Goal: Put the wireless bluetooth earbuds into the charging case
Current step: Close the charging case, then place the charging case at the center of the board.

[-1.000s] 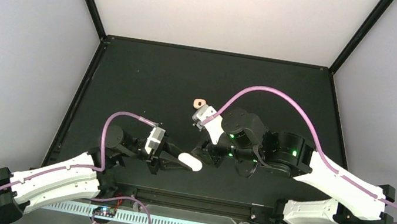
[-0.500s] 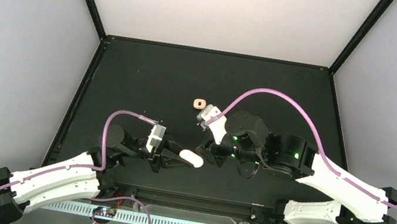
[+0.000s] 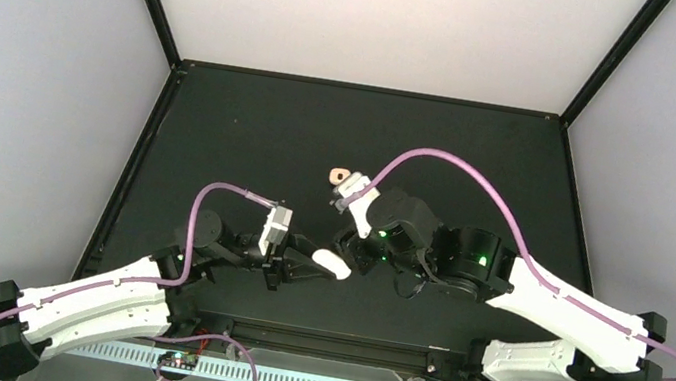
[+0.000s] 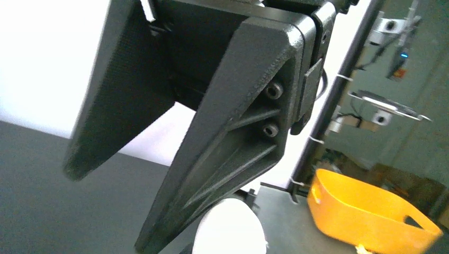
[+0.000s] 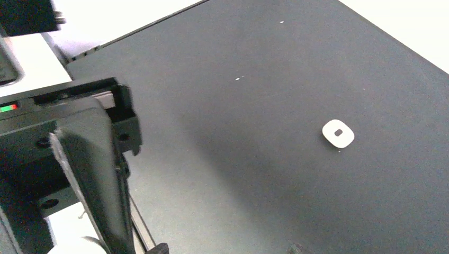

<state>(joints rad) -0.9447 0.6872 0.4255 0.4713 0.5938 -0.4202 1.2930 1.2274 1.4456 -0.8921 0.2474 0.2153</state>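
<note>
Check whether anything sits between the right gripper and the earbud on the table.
Nothing visible does. The earbud lies alone on the table, apart from the right gripper. The right wrist view shows only black surface between them.

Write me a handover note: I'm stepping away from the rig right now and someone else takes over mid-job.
Left end effector: shut on the white case, near the front of the table.
Right end effector: close beside the case's free end; can't tell if it is open or shut, and nothing is visibly held.
Earbuds: one small pale piece lies loose farther back, possibly an earbud. No others are in view.
Done: case gripped. The case's inside is hidden.
Left: get the earbuds into the case.
</note>
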